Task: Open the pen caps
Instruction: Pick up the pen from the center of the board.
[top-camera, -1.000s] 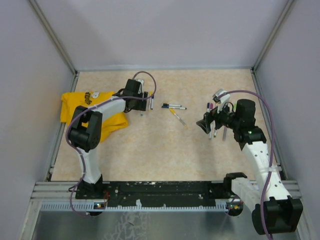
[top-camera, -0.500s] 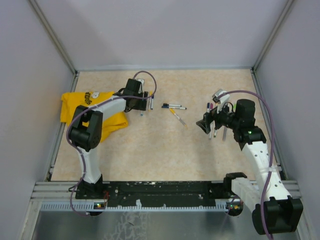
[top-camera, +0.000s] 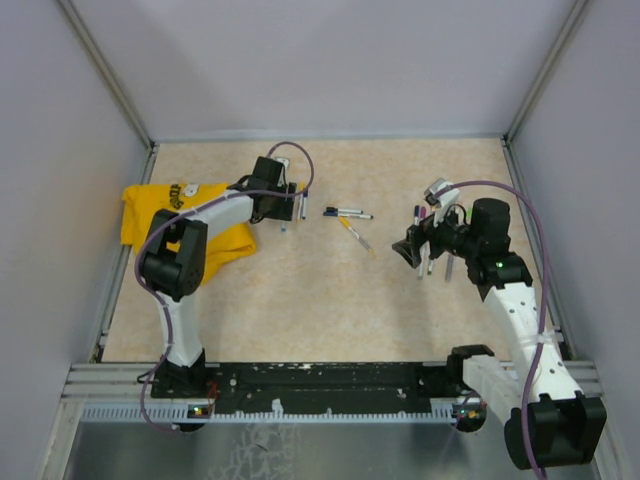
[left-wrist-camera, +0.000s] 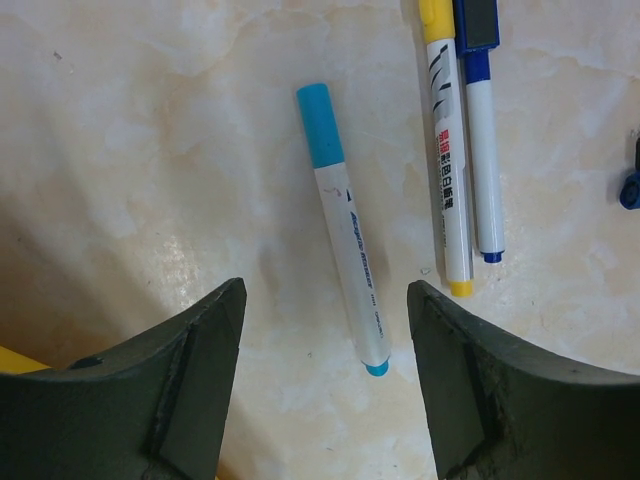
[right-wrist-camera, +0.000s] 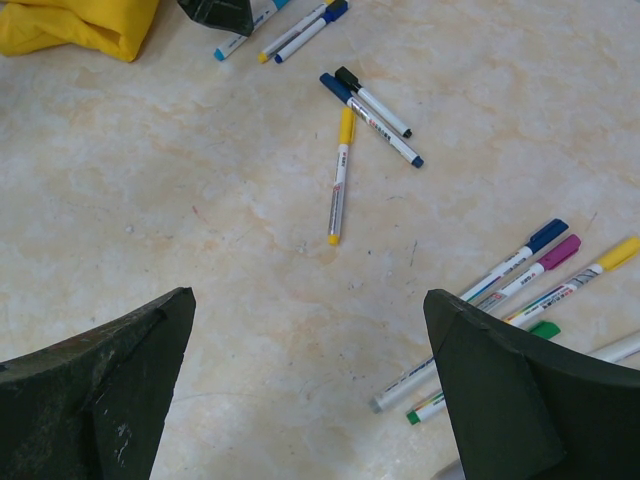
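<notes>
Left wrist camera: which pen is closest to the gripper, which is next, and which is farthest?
1. Light blue pen, between the fingers of the left gripper.
2. Yellow pen, to its right.
3. Dark blue pen, farther right, beside the yellow one.

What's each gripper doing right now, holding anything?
Left gripper: open, empty, above a blue-capped pen.
Right gripper: open, empty.

pen caps (left-wrist-camera: 320, 125) | blue, yellow, magenta | seated on pens (left-wrist-camera: 350, 270) | lying flat
</notes>
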